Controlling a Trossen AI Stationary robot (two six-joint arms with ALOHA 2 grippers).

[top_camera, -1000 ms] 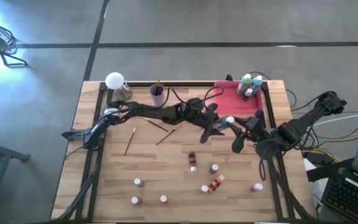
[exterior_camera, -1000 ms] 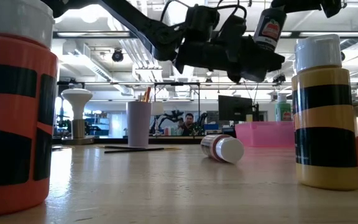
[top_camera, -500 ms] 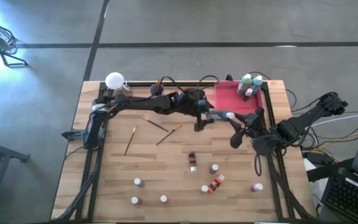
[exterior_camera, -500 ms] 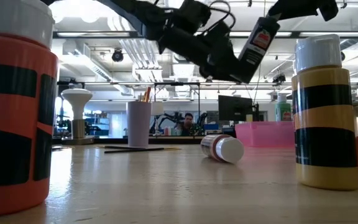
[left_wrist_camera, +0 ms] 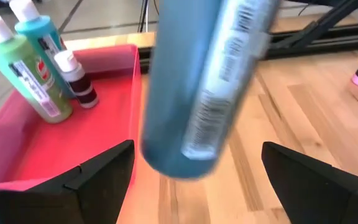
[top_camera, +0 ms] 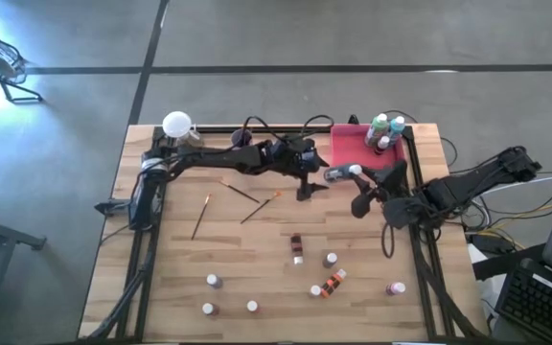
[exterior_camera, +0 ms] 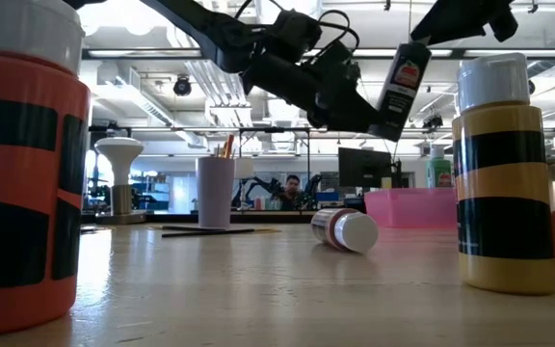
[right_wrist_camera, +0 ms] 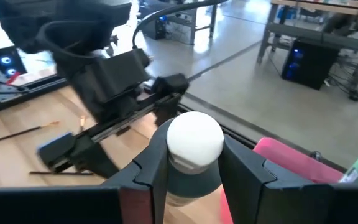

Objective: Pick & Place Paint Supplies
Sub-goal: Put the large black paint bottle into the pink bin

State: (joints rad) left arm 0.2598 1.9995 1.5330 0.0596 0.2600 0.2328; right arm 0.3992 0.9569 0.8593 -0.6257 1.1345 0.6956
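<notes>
Wooden worktop (top_camera: 257,259), grey floor around; a workshop with desks shows beyond. Right pincer (top_camera: 356,182) grips a dark white-capped bottle (top_camera: 341,174) above the pink tray (top_camera: 353,158) edge. Left pincer (top_camera: 316,178) gapes wide just beside it. More bottles (top_camera: 300,247) and brushes (top_camera: 242,195) lie scattered.

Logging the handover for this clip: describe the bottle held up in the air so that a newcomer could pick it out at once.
Start at the pink tray in the table's far right corner. Just in front of its near edge, the right gripper holds a dark teal bottle with a white cap above the table, opposite the left gripper's open fingers. It is the only bottle off the table; every other one stands or lies on wood or in the tray.
</notes>
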